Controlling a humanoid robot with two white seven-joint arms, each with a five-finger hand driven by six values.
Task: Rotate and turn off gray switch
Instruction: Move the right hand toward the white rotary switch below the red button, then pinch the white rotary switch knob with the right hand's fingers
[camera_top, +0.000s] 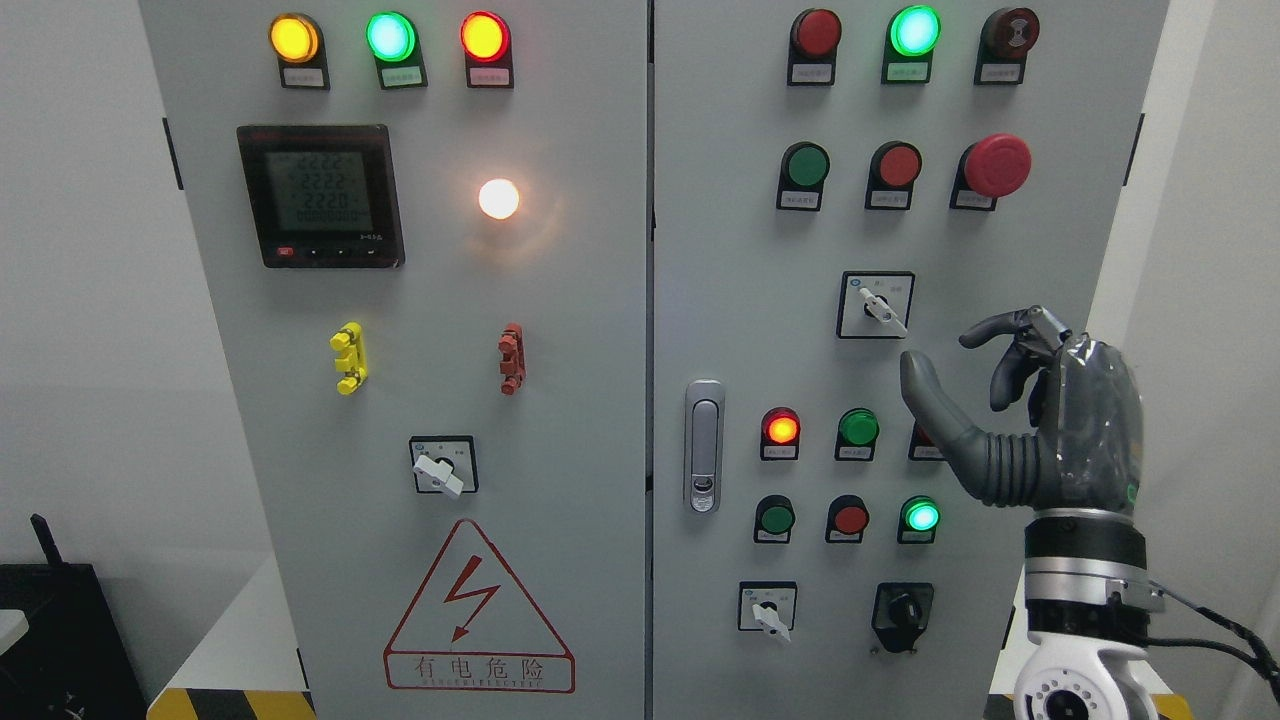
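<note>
A grey rotary switch (882, 309) sits in a black-framed square plate on the right cabinet door, its lever pointing down to the right. My right hand (950, 355) is raised just right of and slightly below it, a short gap away, not touching. Its fingers (1000, 330) curl loosely and the thumb (925, 390) is spread; it holds nothing. Similar grey switches sit at the lower left door (440, 470) and the lower right door (770, 615). The left arm is out of view.
The cabinet door carries indicator lamps and push buttons, a red mushroom stop button (997, 165), a black rotary knob (903, 610) and a door handle (704, 445). A meter display (320, 195) and a lit white lamp (498, 198) are on the left door.
</note>
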